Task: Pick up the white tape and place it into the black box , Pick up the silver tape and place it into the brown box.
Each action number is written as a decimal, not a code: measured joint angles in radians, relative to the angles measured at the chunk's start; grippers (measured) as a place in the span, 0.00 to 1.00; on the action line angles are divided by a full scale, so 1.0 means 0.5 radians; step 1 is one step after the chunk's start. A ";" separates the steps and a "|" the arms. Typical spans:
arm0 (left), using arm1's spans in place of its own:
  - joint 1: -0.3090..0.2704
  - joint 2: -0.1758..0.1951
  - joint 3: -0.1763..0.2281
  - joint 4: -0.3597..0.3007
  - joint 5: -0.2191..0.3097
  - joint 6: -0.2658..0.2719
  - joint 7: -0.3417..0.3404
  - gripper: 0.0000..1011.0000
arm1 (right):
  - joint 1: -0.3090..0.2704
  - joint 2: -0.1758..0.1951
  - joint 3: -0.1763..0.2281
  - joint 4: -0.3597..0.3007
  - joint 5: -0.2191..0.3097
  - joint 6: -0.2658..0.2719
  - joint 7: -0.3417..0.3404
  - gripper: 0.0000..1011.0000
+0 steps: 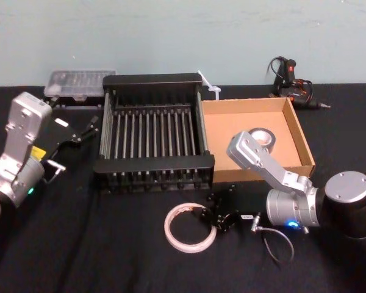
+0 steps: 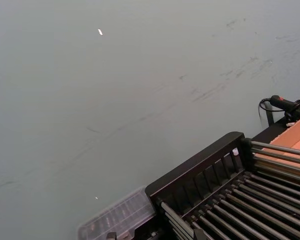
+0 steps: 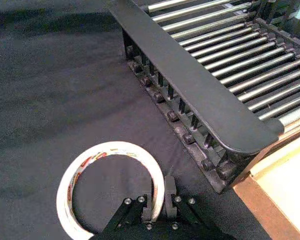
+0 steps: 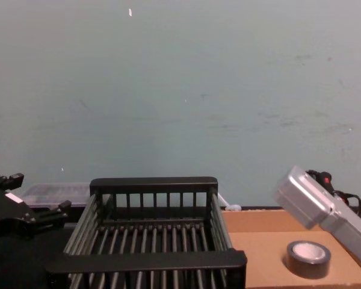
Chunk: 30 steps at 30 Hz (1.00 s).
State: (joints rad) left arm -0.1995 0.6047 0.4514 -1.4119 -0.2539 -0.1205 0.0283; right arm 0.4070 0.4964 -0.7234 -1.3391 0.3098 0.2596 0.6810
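Nearest to the robot, the white tape (image 1: 190, 228) lies flat on the black table cloth (image 1: 110, 244), just in front of the black box (image 1: 154, 131). The right gripper (image 1: 208, 218) is low at the right side of this ring, and in the right wrist view its fingers (image 3: 169, 192) stand narrow on both sides of the ring's band, one inside the hole and one outside, so they are clamped on the white tape (image 3: 109, 187) while it rests on the cloth. The red print on the inner core is visible there. Behind the tape stands the black box with its slatted bottom, and no tape is inside it. Touching its right wall is the brown box (image 1: 296, 134), and the silver tape (image 1: 259, 138) lies flat inside it, partly covered by the right arm in the head view; the chest view shows the silver tape (image 4: 308, 258) on the cardboard floor. The left gripper (image 1: 85, 129) hangs to the left of the black box, above the cloth, holding nothing, with its fingers spread apart. Farther back, a clear plastic case (image 1: 79, 83) sits behind the left corner of the black box, and a black glue gun (image 1: 293, 85) lies behind the brown box, near the pale wall (image 4: 180, 90)
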 joint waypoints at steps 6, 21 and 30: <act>0.000 0.000 0.000 0.000 0.000 0.000 0.000 0.99 | 0.000 0.000 0.000 0.000 0.000 0.000 0.000 0.11; 0.000 0.000 0.000 0.000 0.000 0.000 0.000 0.99 | -0.004 0.005 0.007 -0.006 0.001 -0.006 0.003 0.11; 0.000 0.000 0.000 0.000 0.000 0.000 0.000 0.99 | -0.027 0.045 0.025 -0.059 0.042 -0.054 0.068 0.11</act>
State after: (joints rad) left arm -0.1995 0.6047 0.4514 -1.4120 -0.2539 -0.1205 0.0283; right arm 0.3935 0.5191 -0.7111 -1.3687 0.3308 0.2323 0.7153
